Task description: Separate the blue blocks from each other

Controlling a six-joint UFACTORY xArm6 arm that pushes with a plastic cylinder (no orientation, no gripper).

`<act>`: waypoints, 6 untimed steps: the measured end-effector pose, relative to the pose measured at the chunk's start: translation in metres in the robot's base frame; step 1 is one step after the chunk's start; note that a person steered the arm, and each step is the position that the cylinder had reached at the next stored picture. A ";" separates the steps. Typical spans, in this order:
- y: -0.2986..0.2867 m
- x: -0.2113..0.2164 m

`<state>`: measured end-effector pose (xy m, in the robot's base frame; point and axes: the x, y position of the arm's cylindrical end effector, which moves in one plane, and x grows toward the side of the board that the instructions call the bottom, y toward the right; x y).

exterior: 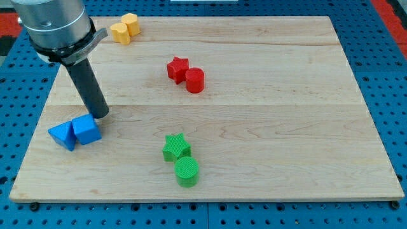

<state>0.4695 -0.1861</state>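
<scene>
Board: a pale wooden board (267,95) with visible grain lies on a blue pegboard table (381,25) and fills most of the view.
Arm: a grey metal cylinder (54,25) comes in at about 10 o'clock and carries a straight dark rod (88,89) slanting down onto the wood.
Tool state: a bare rod with nothing to open or close, gripping nothing; my tip (102,116) rests on the board.
Blue pair: a blue cube-like block (86,130) and a blue wedge-like block (62,135) touch each other near 8 o'clock on the board; the wedge is on the view's left.
Tip to blues: my tip is just beside the blue cube-like block, at its 1 o'clock; I cannot tell whether they touch.
Red pair: a red star block (177,68) touches a red cylinder block (194,81), just above the board's centre.
Green pair: a green star block (176,147) touches a green cylinder block (187,171), near 6 o'clock.
Yellow pair: two yellow blocks (124,28), shapes unclear, sit together at 11 o'clock on the board's edge.
</scene>
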 end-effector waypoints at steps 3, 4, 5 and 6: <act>-0.100 -0.023; -0.119 -0.009; -0.119 0.022; -0.114 0.079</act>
<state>0.5490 -0.3005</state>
